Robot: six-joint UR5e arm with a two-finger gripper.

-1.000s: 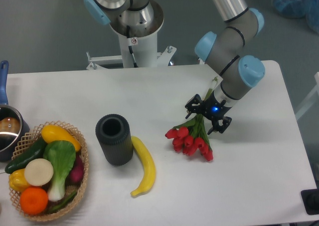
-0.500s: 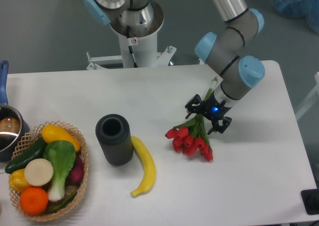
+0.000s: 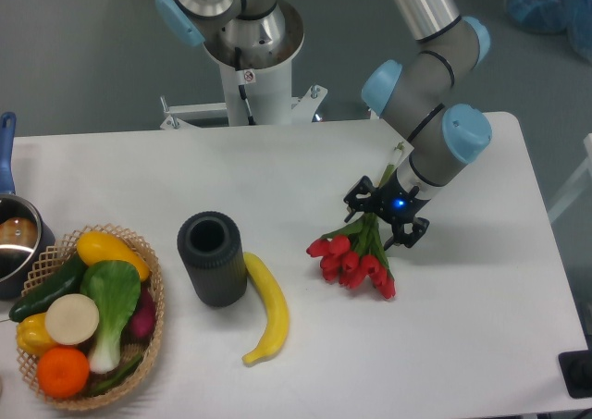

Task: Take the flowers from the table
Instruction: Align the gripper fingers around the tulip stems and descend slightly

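Observation:
The flowers [image 3: 354, 260], a bunch of red tulip buds on green stems, lie on the white table [image 3: 481, 326] right of centre, buds pointing toward the front. My gripper [image 3: 386, 215] is down over the green stems just behind the buds. Its black fingers [image 3: 357, 198] stand spread on either side of the stems, so it looks open around them. The far ends of the stems show behind the gripper.
A black cylinder [image 3: 212, 258] stands left of the flowers with a yellow banana [image 3: 266, 310] beside it. A wicker basket [image 3: 139, 368] of vegetables and fruit sits at the front left. A pot [image 3: 13, 239] is at the left edge. The robot base [image 3: 251, 58] stands behind the table.

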